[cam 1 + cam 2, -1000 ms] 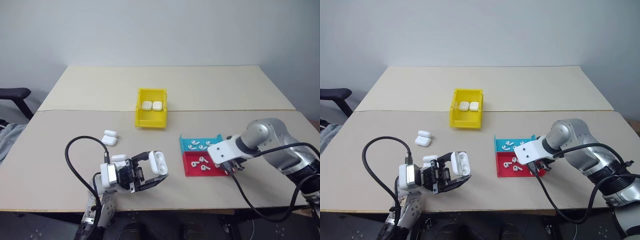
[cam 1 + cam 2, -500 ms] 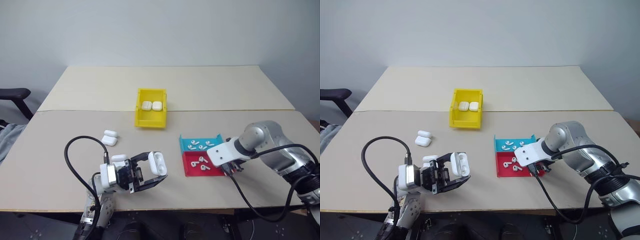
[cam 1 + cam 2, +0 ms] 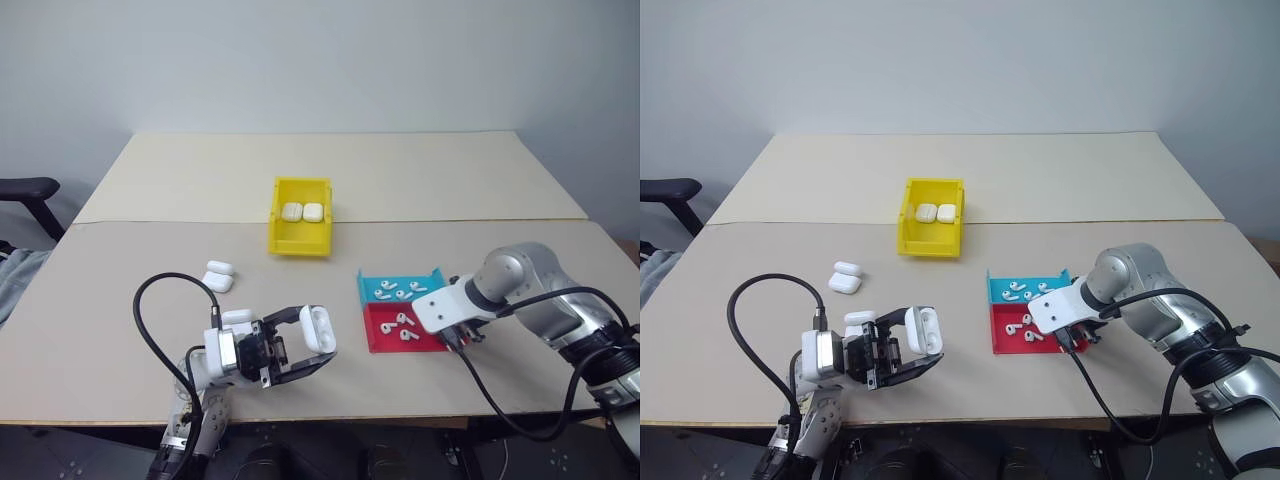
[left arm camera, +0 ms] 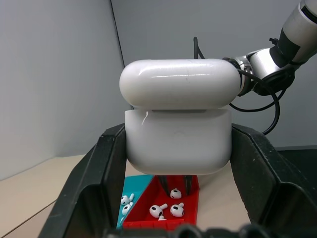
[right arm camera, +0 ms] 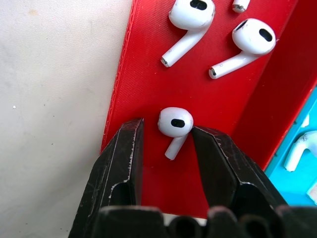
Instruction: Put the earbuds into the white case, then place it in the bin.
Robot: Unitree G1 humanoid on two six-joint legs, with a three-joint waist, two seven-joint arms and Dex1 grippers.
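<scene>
Two finished cases already lie in the yellow bin. My left gripper is clamped on an open white case held above the bench; my right gripper, jaws parted, straddles one earbud in the red tray. Neither earbud is loaded yet. Two more cases wait on the bench.

Bright, even light; soft shadows (sharp focus throughout); slight glare on white plastic.
</scene>
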